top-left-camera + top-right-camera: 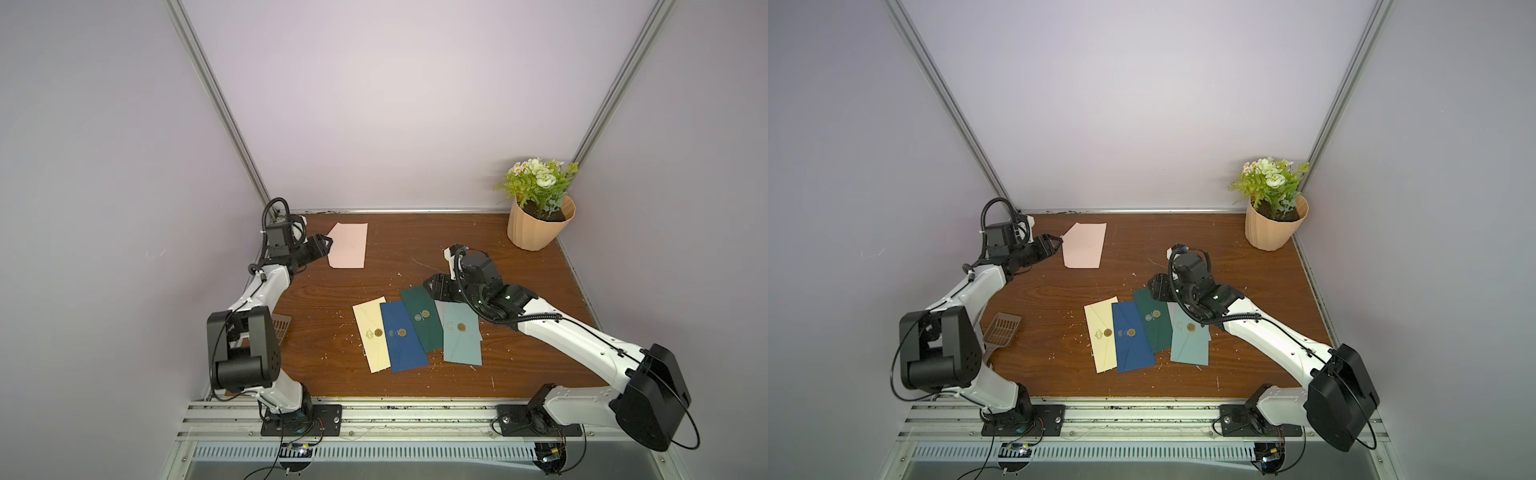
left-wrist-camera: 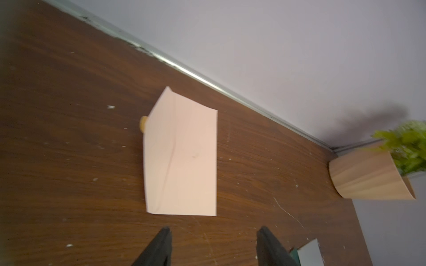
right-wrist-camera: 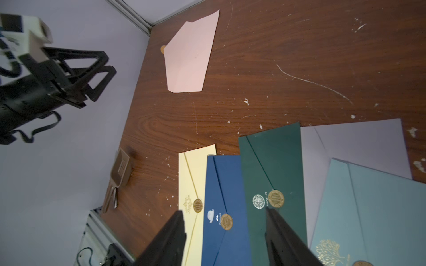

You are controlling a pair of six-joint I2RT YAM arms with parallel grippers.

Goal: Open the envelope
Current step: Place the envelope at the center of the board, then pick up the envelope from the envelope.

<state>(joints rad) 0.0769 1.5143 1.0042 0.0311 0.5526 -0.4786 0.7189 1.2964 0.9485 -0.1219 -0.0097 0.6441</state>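
The wooden table (image 1: 374,282) is carrying a pink envelope (image 1: 348,245) lying flat at eleven o'clock, a flower pot (image 1: 536,228) standing at two o'clock and a slotted scoop (image 1: 1000,330) lying at nine o'clock. Toward six o'clock, a cream envelope (image 1: 370,336), a blue envelope (image 1: 405,345), a green envelope (image 1: 422,316) and a teal envelope (image 1: 461,338) are lying fanned and overlapping.

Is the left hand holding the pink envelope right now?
No, the pink envelope lies on the table beyond the left hand, whose fingers stand apart and empty.

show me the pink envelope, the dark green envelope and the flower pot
pink envelope (image 1: 348,246), in a top view, middle of its face
dark green envelope (image 3: 274,165), right wrist view, plain face above the gold seal
flower pot (image 1: 536,230), in a top view, ribbed side wall
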